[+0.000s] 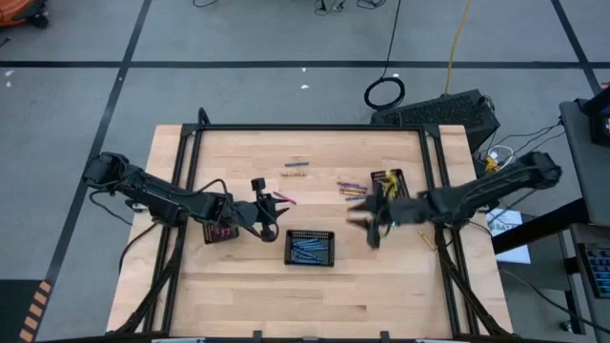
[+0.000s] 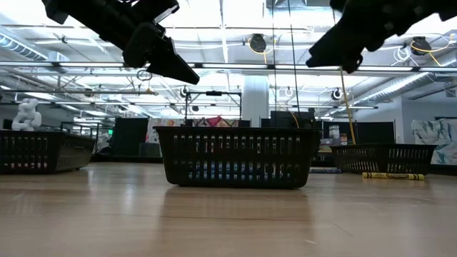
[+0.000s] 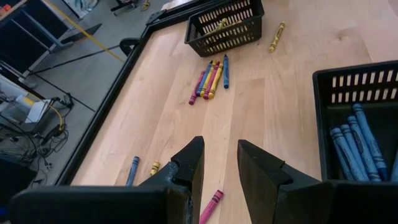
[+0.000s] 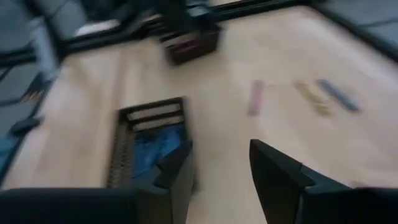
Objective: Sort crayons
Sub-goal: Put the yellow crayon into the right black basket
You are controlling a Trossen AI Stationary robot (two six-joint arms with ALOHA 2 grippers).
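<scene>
Three black trays stand on the wooden table: one with pink crayons [image 1: 221, 232], one with blue crayons [image 1: 311, 247] and one with yellow crayons [image 1: 389, 181]. Loose crayons lie flat on the table at the far middle [image 1: 295, 168] and in a mixed cluster [image 3: 208, 78]. My left gripper [image 3: 221, 168] is open and empty, up in the air above a pink crayon [image 3: 211, 205]; it also shows in the high view [image 1: 274, 204]. My right gripper [image 4: 221, 171] is open and empty, above the table between the blue and yellow trays [image 1: 370, 227].
A single yellow crayon [image 2: 393, 175] lies near the table's right rail. A blue crayon [image 3: 132, 169] and a yellow crayon [image 3: 154, 167] lie near the far rail. Black frame rails [image 1: 181, 181] run along the table's sides. Bare wood [image 1: 315, 295] lies toward the near edge.
</scene>
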